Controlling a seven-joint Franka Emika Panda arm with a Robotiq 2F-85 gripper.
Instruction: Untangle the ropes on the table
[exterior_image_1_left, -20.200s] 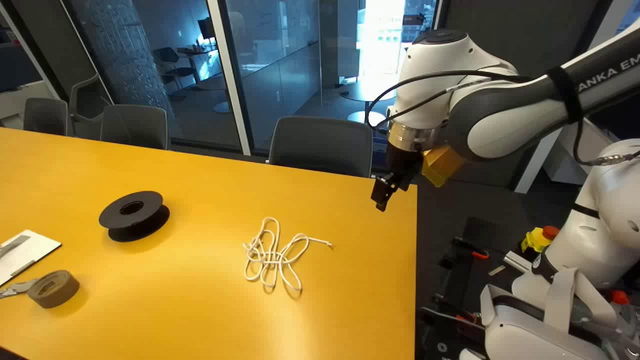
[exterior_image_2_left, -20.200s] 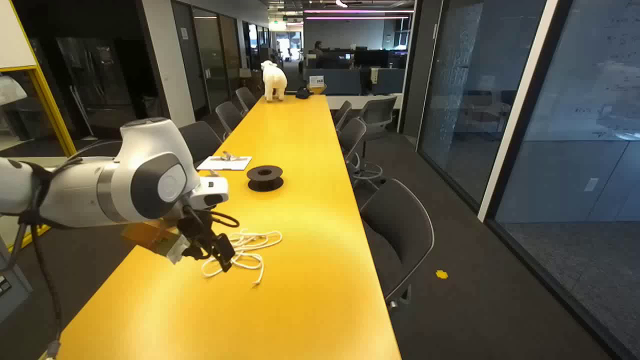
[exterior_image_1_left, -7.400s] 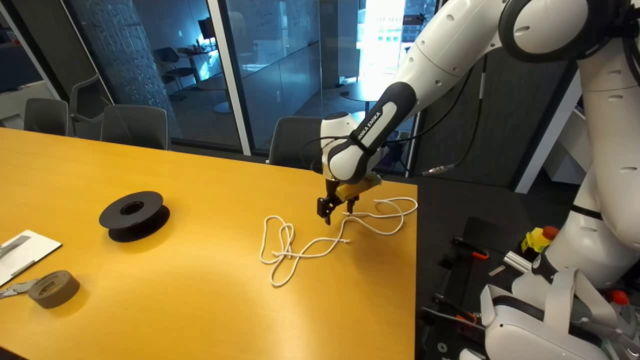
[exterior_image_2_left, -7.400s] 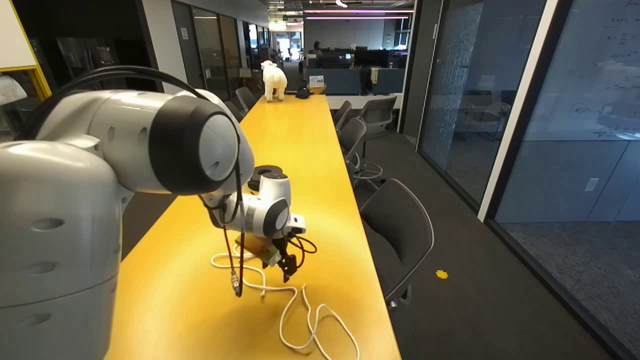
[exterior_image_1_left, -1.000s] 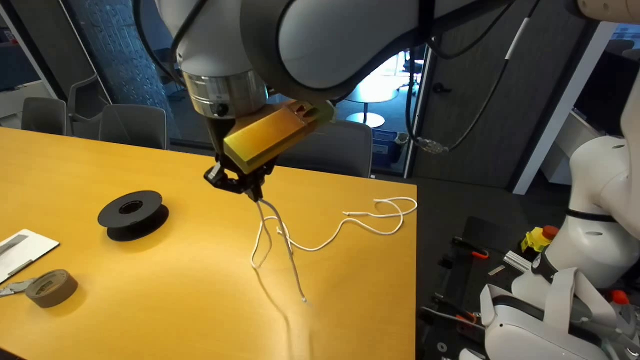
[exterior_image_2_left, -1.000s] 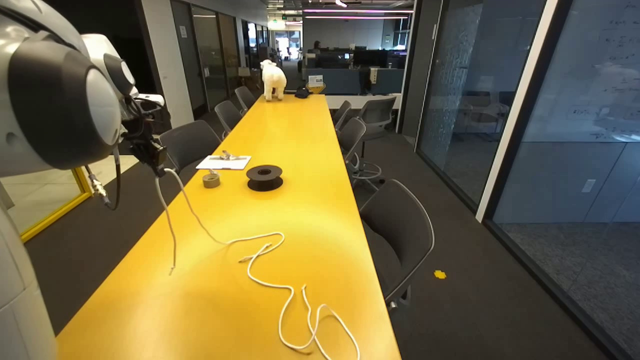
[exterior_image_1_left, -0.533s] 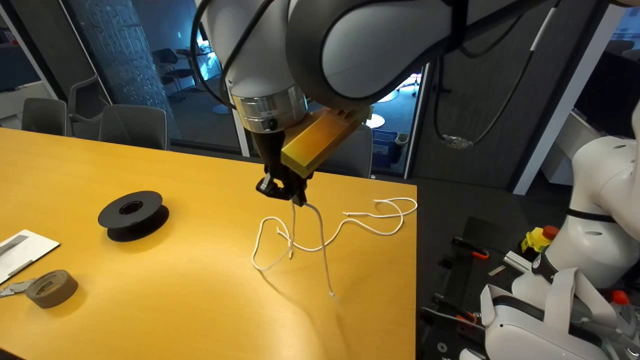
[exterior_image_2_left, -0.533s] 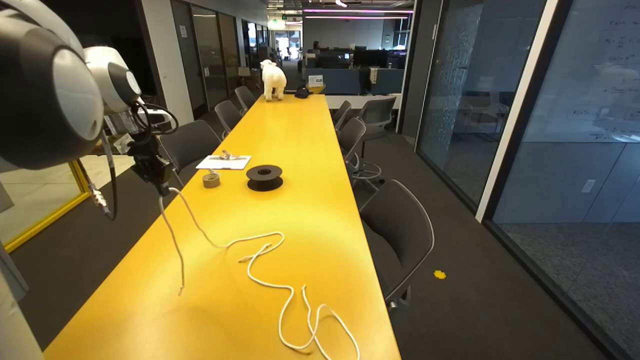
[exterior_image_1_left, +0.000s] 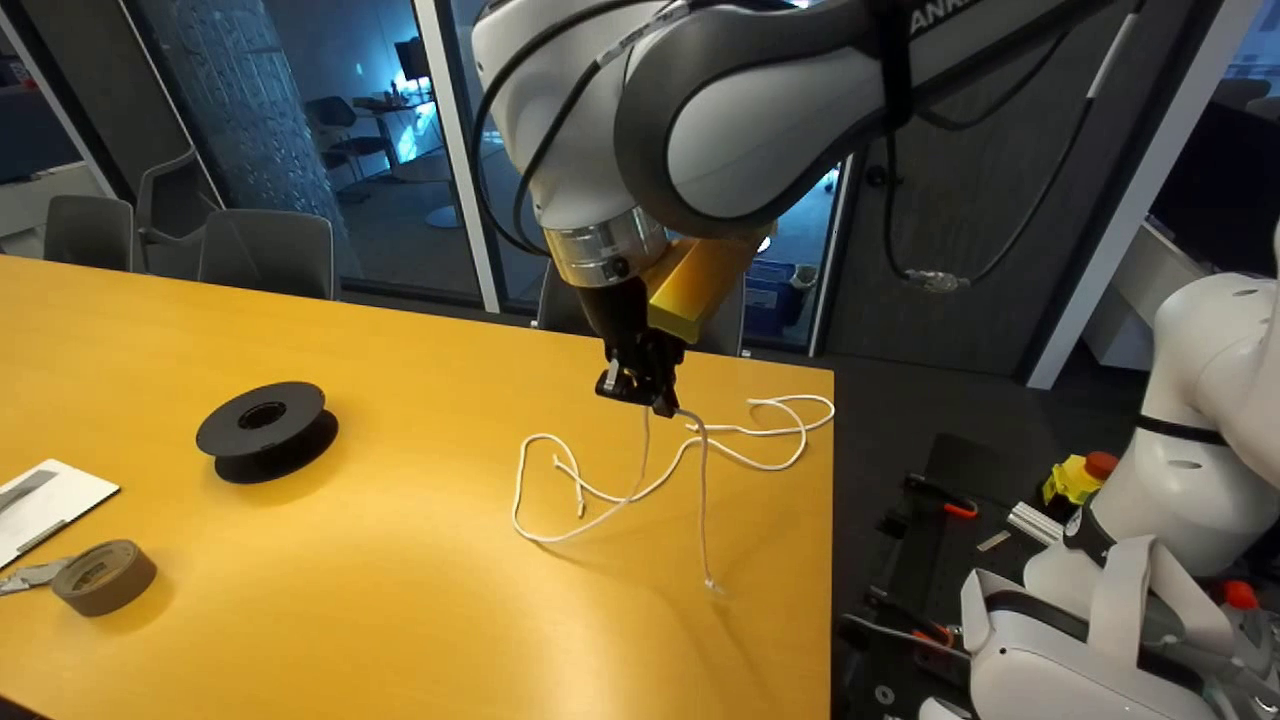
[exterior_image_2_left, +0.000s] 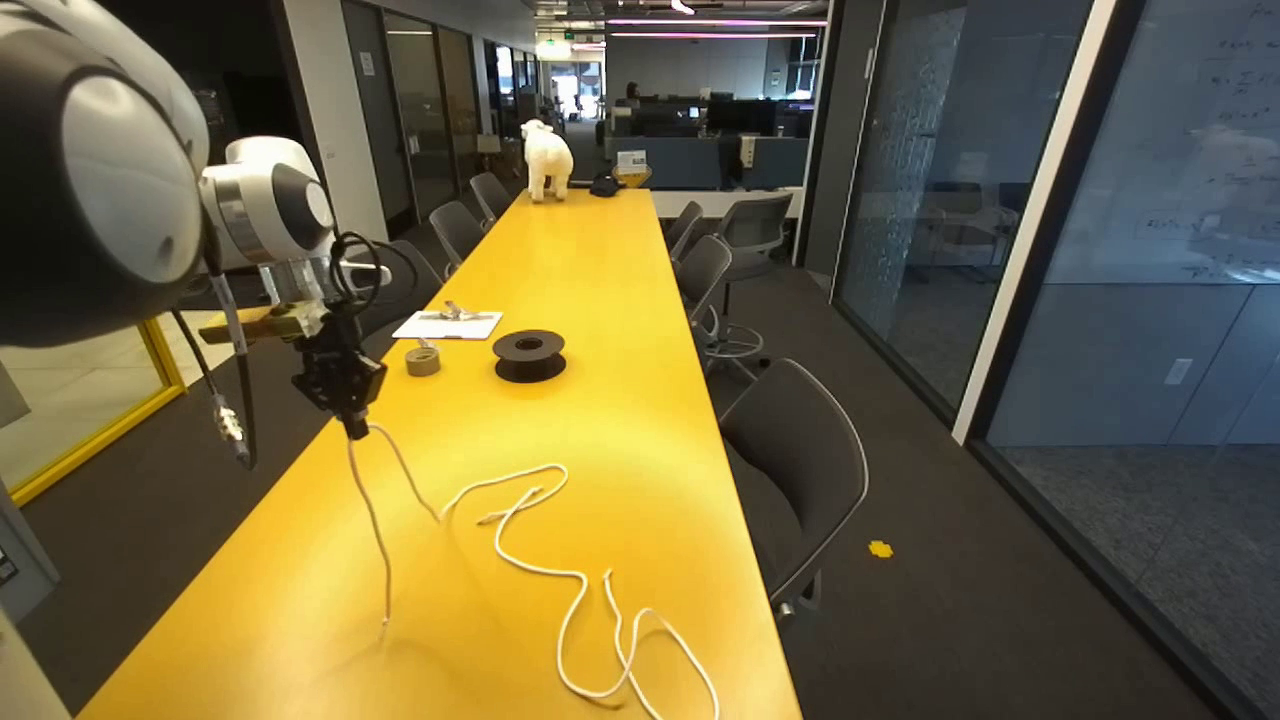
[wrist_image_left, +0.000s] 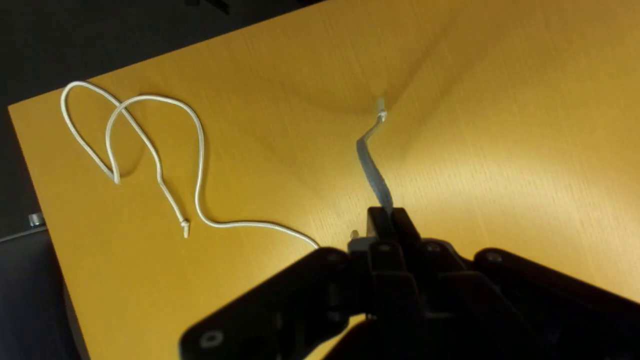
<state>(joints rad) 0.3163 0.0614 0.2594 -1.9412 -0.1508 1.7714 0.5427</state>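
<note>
In an exterior view, a brown ring-shaped tape roll and a white rectangular board lie left of a black round spool. Well beyond the spool stands a white animal figure.

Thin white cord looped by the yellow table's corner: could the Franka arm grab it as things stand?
Probably not: its black fingers are shut on another thin white cord and would likely have to let go first. Otherwise the looped cord seems reachable; nothing else lies over its loops.
</note>
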